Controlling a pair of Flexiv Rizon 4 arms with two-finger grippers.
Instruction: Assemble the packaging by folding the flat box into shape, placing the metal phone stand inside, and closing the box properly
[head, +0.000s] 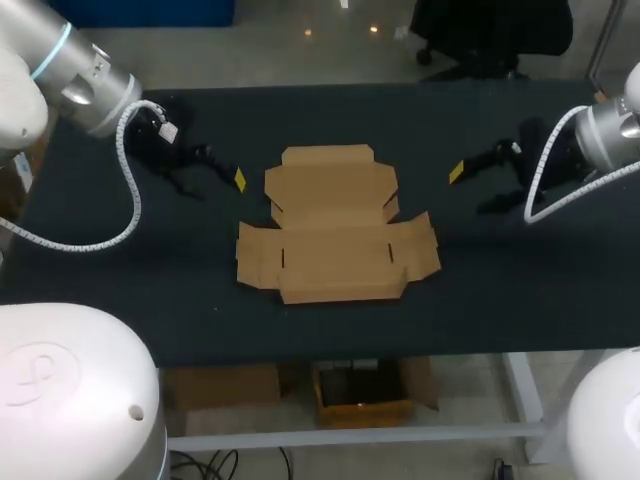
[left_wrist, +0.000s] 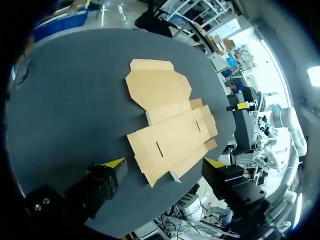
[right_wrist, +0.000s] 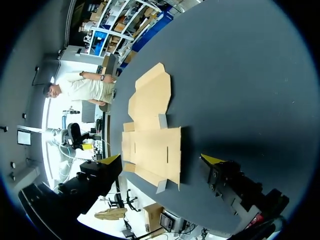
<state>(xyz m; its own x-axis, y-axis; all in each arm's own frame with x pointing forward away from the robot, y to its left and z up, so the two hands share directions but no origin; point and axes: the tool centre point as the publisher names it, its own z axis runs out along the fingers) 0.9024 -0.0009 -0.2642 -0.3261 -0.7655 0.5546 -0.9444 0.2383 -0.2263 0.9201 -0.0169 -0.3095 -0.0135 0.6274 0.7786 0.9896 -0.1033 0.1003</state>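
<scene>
Your flat box (head: 335, 230) lies unfolded at the middle of the table (head: 520, 290), some small side flaps partly raised. By the look of it none of the task is done: folding, loading and closing all remain. No phone stand shows anywhere. Your left gripper (left_wrist: 164, 162) and right gripper (right_wrist: 161, 160) sit either side of the box, fingers spread, holding nothing.
</scene>
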